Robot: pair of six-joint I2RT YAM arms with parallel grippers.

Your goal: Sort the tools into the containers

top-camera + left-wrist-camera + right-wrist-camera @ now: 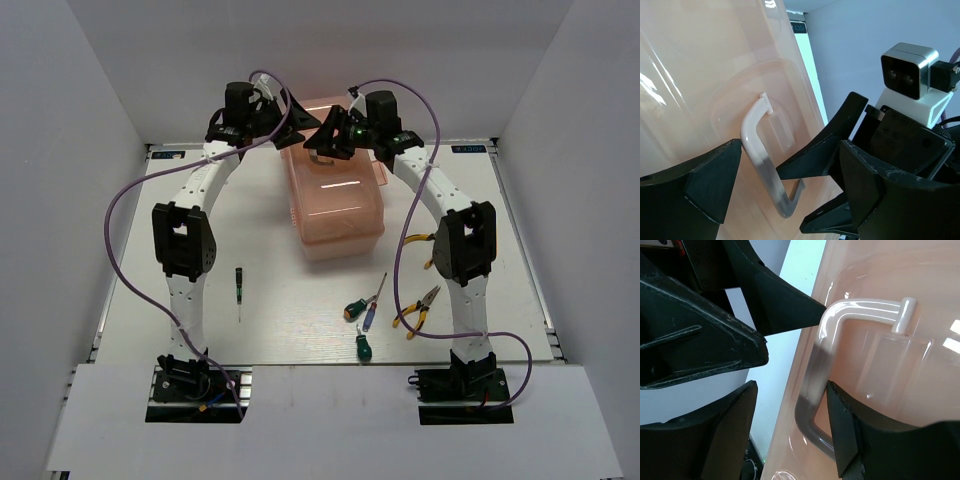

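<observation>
Nothing is sorted yet, as far as the pictures show: the salmon-pink toolbox [335, 200] sits closed in the middle of the table [520, 250] with its lid down, and every tool in view lies outside it. On the near side of the toolbox, toward the arm bases and off to the left, lies the thin black-green screwdriver [238, 285]. Near its right corner on that same side are two green-handled screwdrivers [354, 309] [363, 346], the blue-handled screwdriver [370, 317] between them, and one pair of yellow-handled pliers [420, 306]. A second pair of pliers [417, 240] lies just beside the toolbox's right wall, partly hidden by the right arm. The whole sorting job is left, and I judge the step in hand to be getting the lid open, since both arms reach over the far end of the toolbox to the lid handle [762, 160]. The left gripper [790, 155] is spread about as wide as it goes, its fingers straddling the handle with a clear gap on one side only, holding nothing. The right gripper [790, 390] is parted less widely, and the handle's grip bar runs between its fingers, close against the finger on the toolbox side. Whether that finger actually touches the bar I cannot tell, but the jaws are not pinched on it. The two grippers are crowded together at the handle, their fingers just beside one another.
</observation>
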